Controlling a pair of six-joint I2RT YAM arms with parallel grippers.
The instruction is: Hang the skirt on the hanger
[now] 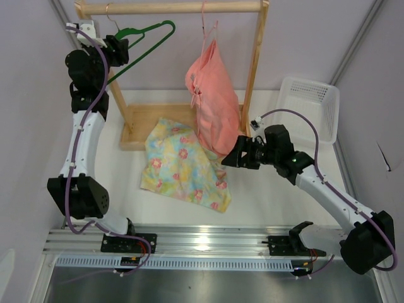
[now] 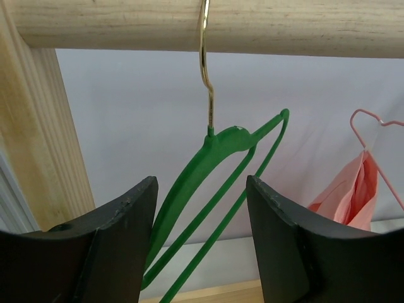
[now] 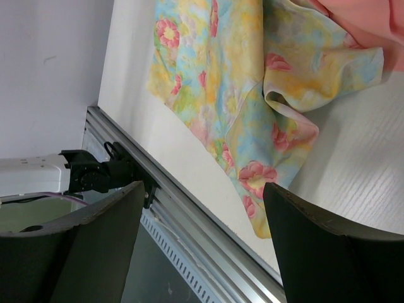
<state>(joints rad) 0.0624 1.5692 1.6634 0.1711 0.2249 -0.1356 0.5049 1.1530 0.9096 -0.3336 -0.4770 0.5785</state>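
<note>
The dark green hanger [image 1: 134, 31] hangs by its gold hook from the wooden rail at the top left. My left gripper [image 1: 123, 47] is raised beside it. In the left wrist view the hanger [image 2: 218, 146] runs down between the fingers of that gripper [image 2: 201, 189], which is open, with a gap showing on both sides. The flowered pastel skirt [image 1: 180, 164] lies flat on the white table in front of the rack. My right gripper [image 1: 235, 154] hovers by the skirt's right edge, open and holding nothing. In the right wrist view the skirt [image 3: 233, 69] lies beyond the fingers of that gripper [image 3: 203, 196].
A salmon-pink garment [image 1: 211, 107] on a thin pink wire hanger hangs from the wooden rack [image 1: 170, 7], its lower end resting on the skirt's upper right corner. A white basket [image 1: 310, 104] stands at the back right. A metal rail [image 1: 208, 237] runs along the near edge.
</note>
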